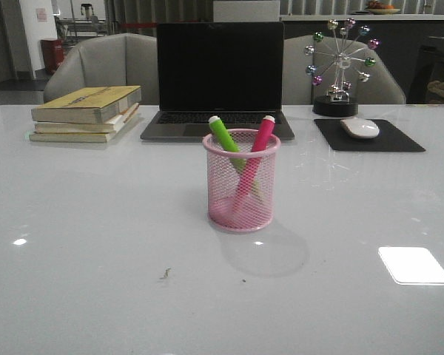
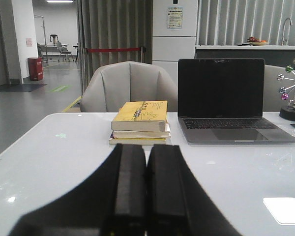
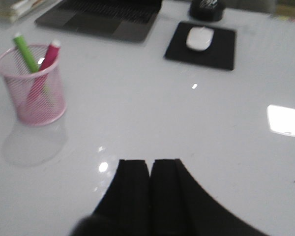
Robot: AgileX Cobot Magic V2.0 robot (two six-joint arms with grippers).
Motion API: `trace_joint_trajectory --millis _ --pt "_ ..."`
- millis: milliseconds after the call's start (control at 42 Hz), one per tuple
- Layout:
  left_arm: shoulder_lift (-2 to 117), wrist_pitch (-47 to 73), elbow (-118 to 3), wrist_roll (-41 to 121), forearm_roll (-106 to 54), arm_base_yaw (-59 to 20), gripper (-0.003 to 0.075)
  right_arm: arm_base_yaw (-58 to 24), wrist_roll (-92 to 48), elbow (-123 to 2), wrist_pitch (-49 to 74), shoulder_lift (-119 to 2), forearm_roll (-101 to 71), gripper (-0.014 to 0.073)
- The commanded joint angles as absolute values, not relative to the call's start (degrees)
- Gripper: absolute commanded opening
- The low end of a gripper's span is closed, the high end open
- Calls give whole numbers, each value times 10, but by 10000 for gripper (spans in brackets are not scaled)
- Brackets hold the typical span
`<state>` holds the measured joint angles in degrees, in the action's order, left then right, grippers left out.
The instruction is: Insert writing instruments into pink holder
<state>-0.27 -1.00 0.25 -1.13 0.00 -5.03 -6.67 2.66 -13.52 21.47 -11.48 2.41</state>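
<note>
The pink holder (image 1: pixel 241 183) stands upright in the middle of the white table; the right wrist view shows the holder (image 3: pixel 33 87) too. Inside it lean the lime green marker (image 1: pixel 226 140) and the pink marker (image 1: pixel 257 151), crossing, their whitish tips above the rim. In the right wrist view the green marker (image 3: pixel 25 52) and pink marker (image 3: pixel 48 58) show the same way. My left gripper (image 2: pixel 146 147) is shut and empty, facing the books, with the holder out of its view. My right gripper (image 3: pixel 151 162) is shut and empty, off to the holder's right. Neither gripper appears in the front view.
A stack of books (image 1: pixel 89 112) lies at the back left. An open laptop (image 1: pixel 219 81) stands behind the holder. A white mouse (image 1: pixel 360 127) rests on a black pad (image 1: pixel 368 136), with a ferris-wheel ornament (image 1: pixel 340 66) behind it. Grey chairs stand beyond the table.
</note>
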Motion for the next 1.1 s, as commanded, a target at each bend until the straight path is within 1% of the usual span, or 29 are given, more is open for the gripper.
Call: trace_joint_trajectory --millis 0,119,238,286,882,1073 --pt "-14 -60 6 -16 0 -49 97 -20 20 -92 88 -65 32 78" --pt "-14 -60 6 -16 0 -49 97 14 20 -23 24 -16 29 78" --pt "-14 -60 6 -16 0 -49 97 32 20 15 -16 10 8 78" --pt "-14 -60 6 -16 0 -49 97 34 20 13 0 19 5 78" --pt "-14 -60 6 -16 0 -49 97 30 20 14 -9 18 5 78" --pt "-14 -60 6 -16 0 -49 97 22 20 14 -35 18 6 78"
